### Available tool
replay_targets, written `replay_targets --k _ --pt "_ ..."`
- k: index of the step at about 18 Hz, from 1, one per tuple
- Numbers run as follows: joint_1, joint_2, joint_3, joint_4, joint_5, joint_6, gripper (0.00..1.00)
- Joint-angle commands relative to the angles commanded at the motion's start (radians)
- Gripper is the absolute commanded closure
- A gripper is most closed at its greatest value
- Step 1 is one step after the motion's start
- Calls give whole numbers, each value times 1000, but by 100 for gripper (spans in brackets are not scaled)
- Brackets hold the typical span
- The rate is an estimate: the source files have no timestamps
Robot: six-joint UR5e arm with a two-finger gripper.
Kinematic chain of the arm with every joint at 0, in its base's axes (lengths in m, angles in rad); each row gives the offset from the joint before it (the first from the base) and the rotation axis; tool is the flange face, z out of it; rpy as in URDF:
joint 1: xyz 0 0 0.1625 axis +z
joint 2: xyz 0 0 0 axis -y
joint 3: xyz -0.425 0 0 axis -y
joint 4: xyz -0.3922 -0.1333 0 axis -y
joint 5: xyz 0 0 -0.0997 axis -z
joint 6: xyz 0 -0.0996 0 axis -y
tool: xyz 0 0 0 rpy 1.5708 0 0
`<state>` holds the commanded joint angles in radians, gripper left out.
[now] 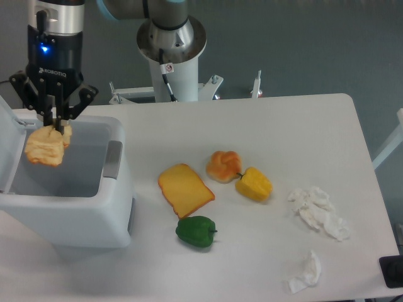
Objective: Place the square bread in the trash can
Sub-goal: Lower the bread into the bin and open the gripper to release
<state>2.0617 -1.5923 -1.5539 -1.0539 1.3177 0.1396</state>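
My gripper (56, 124) hangs over the open trash can (75, 211) at the table's left. Its fingers are closed on the top edge of the square bread (45, 146), a pale cream-yellow chunk with browned edges. The bread dangles below the fingertips, over the left part of the can's opening and above its grey inside. The can is a boxy white bin with its lid (9, 141) swung up on the left and a grey latch tab (113, 159) on its right wall.
A flat orange-yellow toast slice (184, 189), a round orange bun (223, 165), a yellow pepper (254, 184) and a green pepper (196, 231) lie mid-table. Crumpled white tissues (318, 211) (306, 272) lie at the right. The robot base (171, 44) stands at the back.
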Motion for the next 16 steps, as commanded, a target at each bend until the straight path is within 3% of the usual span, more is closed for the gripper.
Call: replay_targets --k 2,4,5,6,16 --pt "0 0 0 0 0 3 65" --pt "0 0 0 0 2 12 33" --pt "-2 -2 0 6 3 17 8" --pt "0 0 0 8 3 26 0" --pt "-2 -3 0 9 2 35 0"
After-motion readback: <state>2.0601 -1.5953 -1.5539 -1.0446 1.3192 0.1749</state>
